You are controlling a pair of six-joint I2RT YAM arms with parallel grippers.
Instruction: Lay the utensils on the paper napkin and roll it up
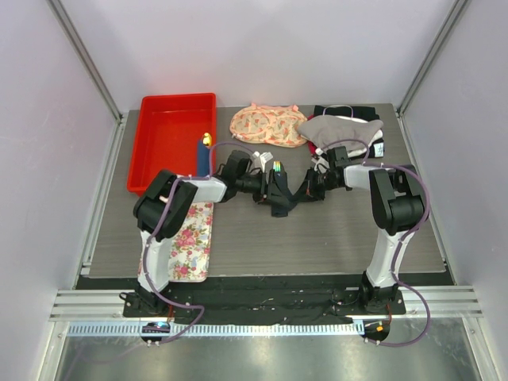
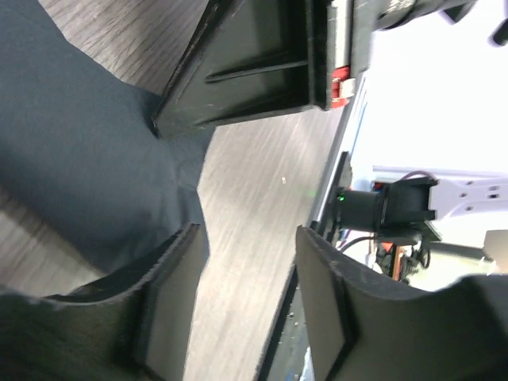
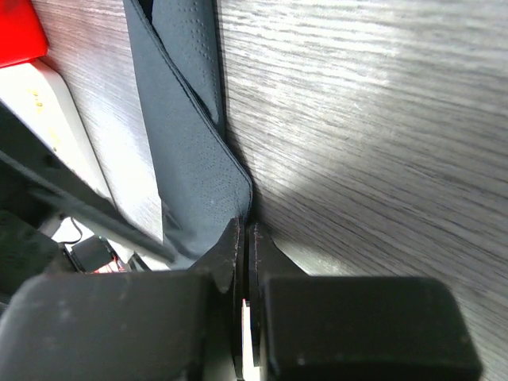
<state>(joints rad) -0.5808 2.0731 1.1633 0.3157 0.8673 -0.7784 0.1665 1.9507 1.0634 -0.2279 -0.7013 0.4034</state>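
Observation:
The paper napkin [image 2: 79,159] is a dark sheet lying rumpled on the wooden table, folded over on itself in the right wrist view [image 3: 190,159]. My right gripper [image 3: 244,232] is shut on a corner of it, low against the table. In the left wrist view its black fingers [image 2: 238,79] pinch the napkin's edge. My left gripper [image 2: 246,294] stands open beside the sheet, with bare table between its pads and one finger [image 2: 171,294] at the napkin's border. From above, the two grippers [image 1: 274,192] [image 1: 311,187] meet mid-table. The utensils' coloured ends show at the napkin's back end.
A red bin [image 1: 171,139] stands at the back left with a blue yellow-tipped stick [image 1: 205,151] at its edge. A floral tray [image 1: 190,242] lies near the left arm's base. A floral cloth [image 1: 266,125], a grey cloth [image 1: 341,129] and a black cloth [image 1: 349,111] lie at the back.

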